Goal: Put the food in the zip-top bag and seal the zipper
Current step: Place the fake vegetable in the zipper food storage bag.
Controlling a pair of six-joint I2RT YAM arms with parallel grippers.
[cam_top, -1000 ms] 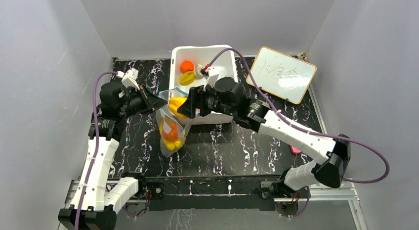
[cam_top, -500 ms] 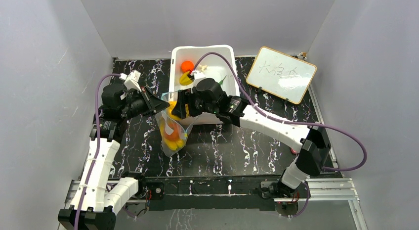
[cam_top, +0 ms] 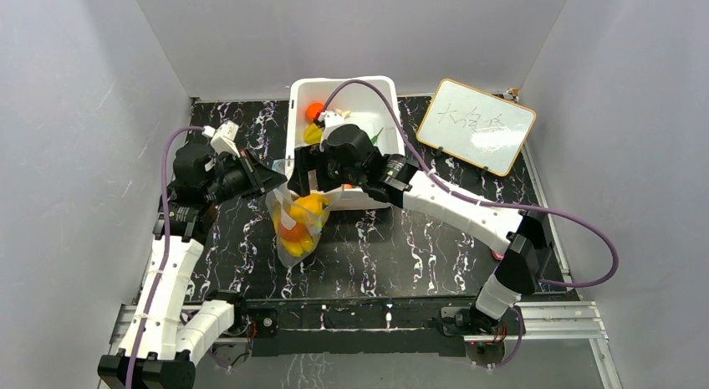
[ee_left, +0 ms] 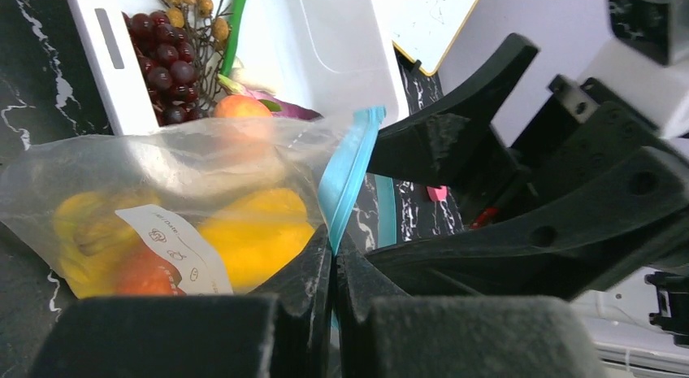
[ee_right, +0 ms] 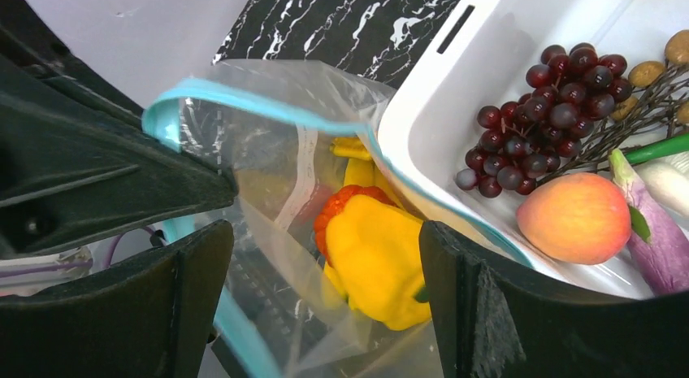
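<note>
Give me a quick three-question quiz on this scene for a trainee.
1. True or false: the left gripper is shut on the zip-top bag at its zipper.
2. What sits in the bag under the open right gripper? A yellow pepper, B garlic, C green pod.
3. Fill in: the dark red grapes lie in the white ___.
Key: 1 true; 2 A; 3 tub.

Looks bright and evenly lit from above in the top view, with only soft shadows beneath the arms (cam_top: 167,272). Blows out to white toward one o'clock in the left wrist view, across the tub (ee_left: 325,36) wall. Reads sharp on the yellow pepper (ee_right: 378,260) in the right wrist view; glints faintly on the zip-top bag (ee_right: 268,118) at eleven o'clock.
</note>
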